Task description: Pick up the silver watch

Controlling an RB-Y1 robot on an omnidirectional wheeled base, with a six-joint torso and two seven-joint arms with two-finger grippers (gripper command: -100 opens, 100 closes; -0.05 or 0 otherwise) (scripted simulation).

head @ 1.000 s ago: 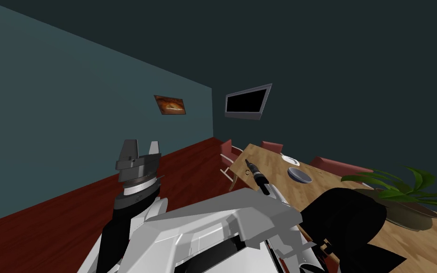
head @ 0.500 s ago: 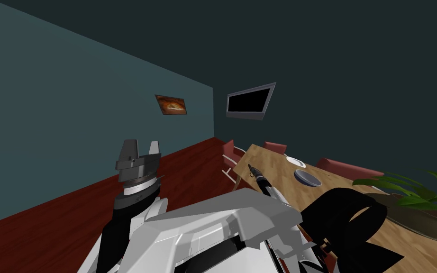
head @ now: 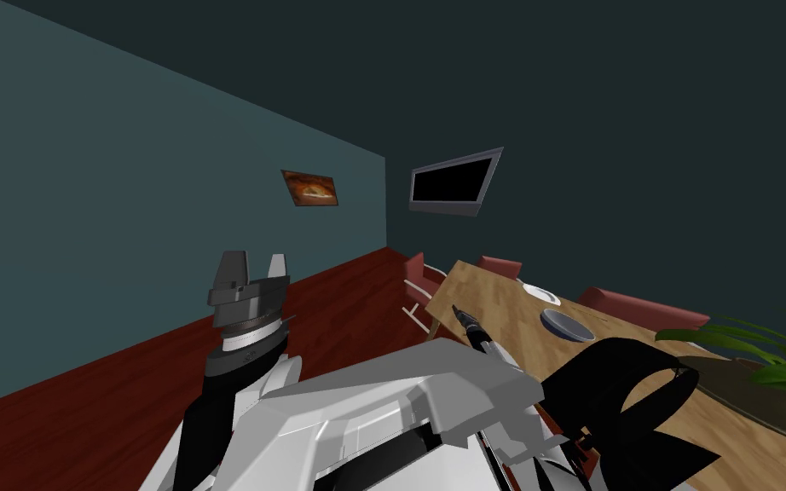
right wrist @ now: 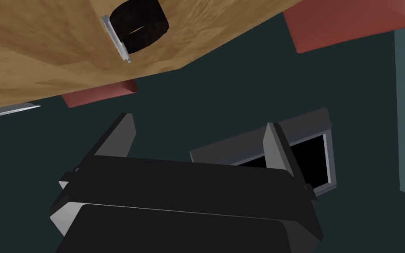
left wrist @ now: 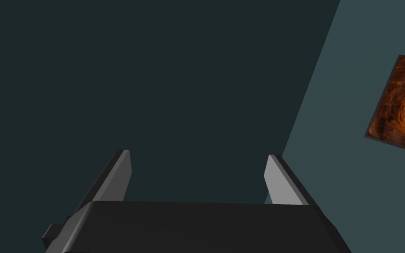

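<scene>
The watch (right wrist: 138, 26), a black band with a silver face plate, lies on the wooden table (right wrist: 43, 52) close to its corner. My right gripper (right wrist: 199, 136) is open and empty, well short of the watch, which lies beyond the fingertip (right wrist: 124, 125) on that side. From the head camera, the right gripper (head: 458, 310) reaches out over the near end of the table (head: 502, 315). My left gripper (head: 251, 271) is raised beside my chest, away from the table, and its wrist view shows the left gripper (left wrist: 197, 175) open and empty.
A white plate (head: 542, 293) and a grey dish (head: 567, 325) sit further along the table, with a potted plant (head: 749, 358) at its right end. Red chairs (head: 417, 277) (head: 499, 265) (head: 638, 307) surround it. A dark screen (head: 453, 181) hangs on the wall beyond.
My view has swung: table, dishes and plant have slid right and down in the picture. The right gripper now reaches less far over the table end. The left arm holds still.
</scene>
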